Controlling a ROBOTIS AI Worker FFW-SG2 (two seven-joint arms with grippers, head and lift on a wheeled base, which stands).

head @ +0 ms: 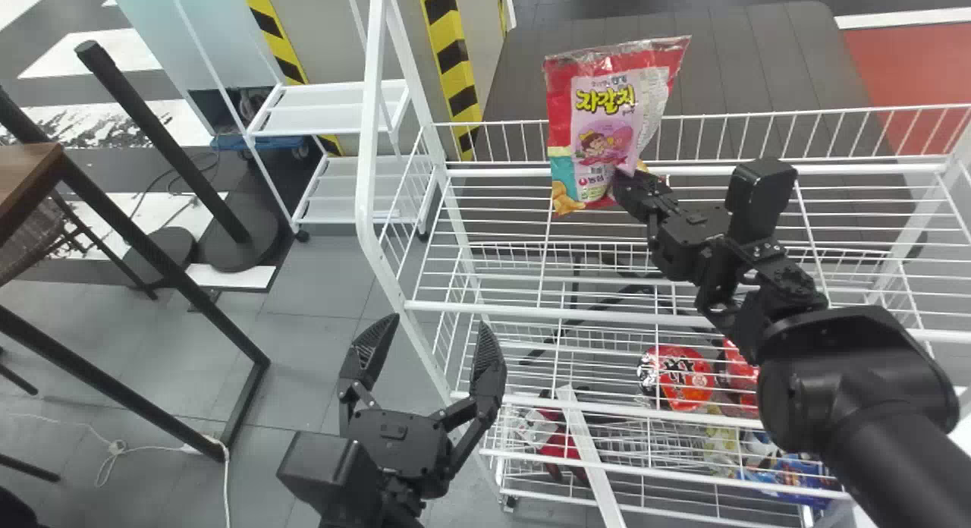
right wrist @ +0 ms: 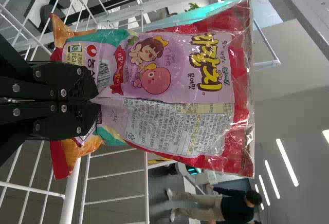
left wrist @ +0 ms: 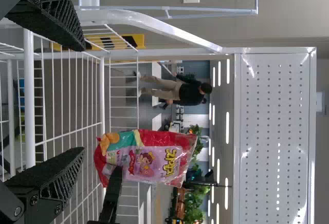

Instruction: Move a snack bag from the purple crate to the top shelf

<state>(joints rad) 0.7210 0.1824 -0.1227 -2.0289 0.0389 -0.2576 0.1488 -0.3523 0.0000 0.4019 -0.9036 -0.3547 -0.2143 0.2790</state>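
My right gripper [head: 623,185] is over the top shelf [head: 531,270] of the white wire rack, shut on the lower part of the snack bag [head: 607,126]. The red and pink bag stands upright above the shelf's wires. In the right wrist view the right gripper [right wrist: 97,100] pinches the film of the bag [right wrist: 164,75], creasing it. My left gripper [head: 432,342] stands open and empty by the rack's left front post. The left wrist view has the left gripper [left wrist: 85,98] with its fingers wide apart, and the bag [left wrist: 149,157] farther off.
Lower rack levels hold red snack packs [head: 679,378] and blue and yellow packs [head: 796,475]. A raised wire rail [head: 796,137] runs along the top shelf's back. At the left are a table with black legs [head: 163,262] and a white cart [head: 330,107].
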